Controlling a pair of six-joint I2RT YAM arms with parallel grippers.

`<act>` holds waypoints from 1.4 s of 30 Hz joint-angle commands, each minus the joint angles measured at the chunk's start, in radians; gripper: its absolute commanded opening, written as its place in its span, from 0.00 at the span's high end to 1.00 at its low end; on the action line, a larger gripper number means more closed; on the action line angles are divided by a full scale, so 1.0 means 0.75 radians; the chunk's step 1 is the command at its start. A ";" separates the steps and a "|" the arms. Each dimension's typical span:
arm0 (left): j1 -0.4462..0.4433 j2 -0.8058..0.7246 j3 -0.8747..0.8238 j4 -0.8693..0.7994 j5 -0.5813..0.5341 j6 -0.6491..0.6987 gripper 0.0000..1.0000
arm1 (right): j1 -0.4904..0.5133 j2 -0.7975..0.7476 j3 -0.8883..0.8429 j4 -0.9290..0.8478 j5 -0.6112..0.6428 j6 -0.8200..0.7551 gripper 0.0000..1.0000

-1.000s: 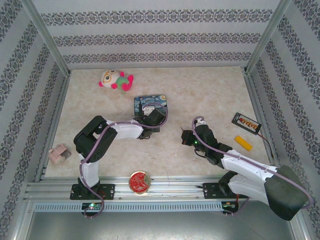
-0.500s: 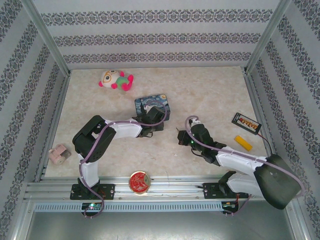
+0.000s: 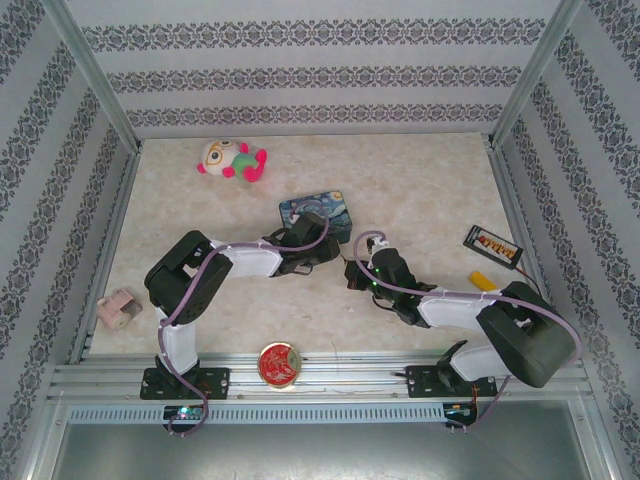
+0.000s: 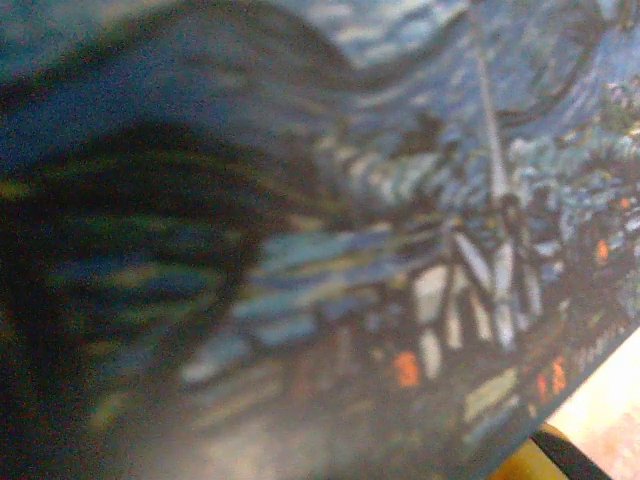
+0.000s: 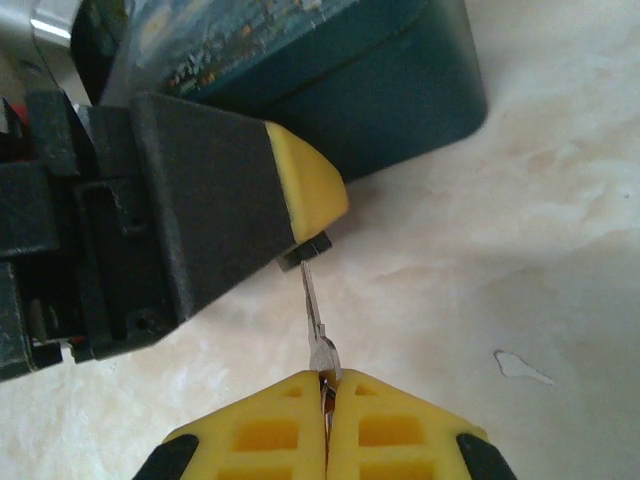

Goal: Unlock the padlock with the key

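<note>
Right gripper clenches the thin silvery key, shaft running up-frame, tip meeting the tiny dark grey padlock that the left gripper pinches.

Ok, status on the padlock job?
Right gripper shut on key. Left gripper holding padlock. Key tip at padlock. Blue tin close behind, not blocking.

On the marbled bench we see a blue Starry Night tin at centre, a plush toy far left, a pink object near left, a round red tin nearest, and a black gadget and yellow block right.
</note>
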 commanded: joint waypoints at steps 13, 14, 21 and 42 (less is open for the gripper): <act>0.046 -0.017 -0.048 0.223 0.146 -0.133 0.89 | 0.016 0.167 -0.083 0.334 0.039 -0.047 1.00; 0.046 -0.018 -0.048 0.221 0.148 -0.133 0.89 | 0.017 0.182 -0.085 0.359 0.036 -0.049 1.00; 0.060 -0.027 -0.053 0.211 0.154 -0.135 0.89 | 0.020 0.314 -0.079 0.536 0.005 -0.040 1.00; 0.071 -0.013 -0.053 0.221 0.166 -0.155 0.89 | 0.049 0.425 -0.056 0.641 0.053 -0.035 1.00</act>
